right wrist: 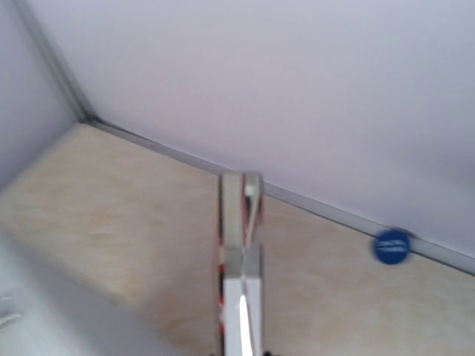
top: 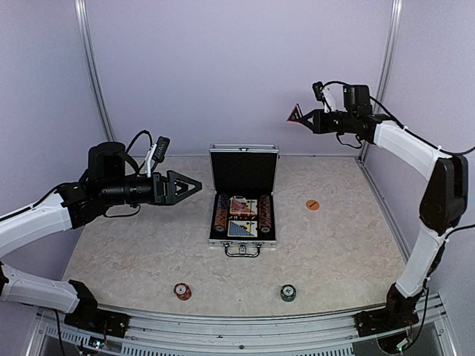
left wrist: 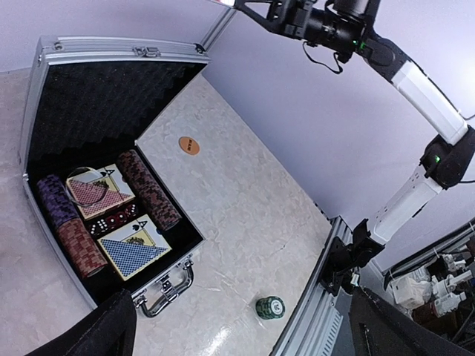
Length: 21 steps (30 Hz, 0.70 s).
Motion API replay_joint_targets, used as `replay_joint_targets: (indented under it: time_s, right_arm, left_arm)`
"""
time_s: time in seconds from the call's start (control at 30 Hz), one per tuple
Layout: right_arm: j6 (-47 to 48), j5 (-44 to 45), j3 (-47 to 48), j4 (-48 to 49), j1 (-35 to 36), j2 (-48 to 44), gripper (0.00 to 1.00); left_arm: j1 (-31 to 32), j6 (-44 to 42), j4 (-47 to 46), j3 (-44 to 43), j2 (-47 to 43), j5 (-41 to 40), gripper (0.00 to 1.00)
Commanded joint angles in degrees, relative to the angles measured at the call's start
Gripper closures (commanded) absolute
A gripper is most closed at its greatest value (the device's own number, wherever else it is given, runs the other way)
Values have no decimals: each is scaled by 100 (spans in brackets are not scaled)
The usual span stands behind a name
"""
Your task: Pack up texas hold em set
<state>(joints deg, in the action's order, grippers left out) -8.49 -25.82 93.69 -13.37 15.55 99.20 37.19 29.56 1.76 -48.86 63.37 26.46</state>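
The silver case [top: 242, 242] lies open at the table's middle with its black-lined lid [top: 243, 171] upright. Inside are a red deck [top: 242, 207], a blue deck [top: 242, 228] and chip stacks [top: 220, 213] down both sides. My right gripper [top: 303, 119] hangs high at the back right, shut on the red-black triangle marker [top: 295, 115]. The right wrist view is blurred and shows that marker [right wrist: 222, 245] edge-on between the shut fingers [right wrist: 251, 194]. Left of the case, my left gripper [top: 194, 185] stands open and holds nothing. Its wrist view shows the case [left wrist: 44, 67] and both decks.
An orange disc [top: 312, 205] lies right of the case. Near the front edge stand a red chip stack [top: 182, 291] and a green chip stack [top: 288, 293], the green chip stack [left wrist: 270, 307] also in the left wrist view. A blue disc [right wrist: 392, 245] rests by the back wall.
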Motion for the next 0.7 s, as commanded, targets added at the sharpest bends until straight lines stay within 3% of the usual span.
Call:
replay_joint_targets:
  time_s: [0.0,0.3,0.47,0.67]
  right_arm:
    - [327,882,1281,-257,-87,1327,100]
    - [924,1320,4323,-527,-124,4272,100]
    - [1195,1605,4385,290,-124,4861,100]
    - [1657,2185,4368,536,-92,5339,100]
  left_arm:
    - [-120,-68,359,48,-217,-300,1]
    - [-349,-55,947,-161,-370,-854,1]
    - [-370,-89,1276,-401,-293,-1165,1]
    - [-388,-70,1460,-587,-191,-1348,1]
